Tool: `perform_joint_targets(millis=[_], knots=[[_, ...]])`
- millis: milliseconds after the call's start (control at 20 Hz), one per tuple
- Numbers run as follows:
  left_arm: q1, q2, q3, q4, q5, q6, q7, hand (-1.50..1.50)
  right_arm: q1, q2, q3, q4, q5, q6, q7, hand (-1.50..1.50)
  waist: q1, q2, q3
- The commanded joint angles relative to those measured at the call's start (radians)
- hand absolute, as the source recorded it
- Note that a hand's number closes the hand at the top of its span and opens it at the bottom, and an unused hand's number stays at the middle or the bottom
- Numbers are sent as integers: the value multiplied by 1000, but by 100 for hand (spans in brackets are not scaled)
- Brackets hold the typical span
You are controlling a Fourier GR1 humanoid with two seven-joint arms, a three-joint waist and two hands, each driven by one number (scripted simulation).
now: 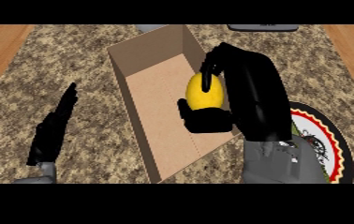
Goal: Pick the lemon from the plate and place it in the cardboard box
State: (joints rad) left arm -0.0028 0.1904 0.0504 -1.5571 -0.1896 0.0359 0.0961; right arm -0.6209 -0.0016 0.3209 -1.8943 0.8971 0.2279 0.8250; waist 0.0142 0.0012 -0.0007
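Right hand [239, 94] curled round the lemon [204, 91], held over the cardboard box [149, 85] near its right wall. Left hand [52, 127] rests with fingers straight, at left. Risk: released here, the lemon may strike the wall and roll toward the plate [330, 138].

Tabletop [90, 54], speckled brown-and-tan stone with wooden strips at left and right edges, bearing: one open cardboard box [135, 85] lying diagonally near the centre; one round plate [330, 138] with scalloped red-and-yellow rim at lower right; one dark grey object [262, 27], partly cut off, at the far edge.
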Motion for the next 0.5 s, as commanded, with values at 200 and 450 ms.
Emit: perform_joint_targets(millis=[200, 450], knots=[[11, -19, -23, -48, -22, 3, 37, 0, -200, 2, 58, 405, -117, -184, 42, 150, 7, 0, 0], [17, 9, 19, -36, 28, -41, 6, 0, -301, 2, 48, 715, -152, -302, -43, 150, 19, 4, 0]])
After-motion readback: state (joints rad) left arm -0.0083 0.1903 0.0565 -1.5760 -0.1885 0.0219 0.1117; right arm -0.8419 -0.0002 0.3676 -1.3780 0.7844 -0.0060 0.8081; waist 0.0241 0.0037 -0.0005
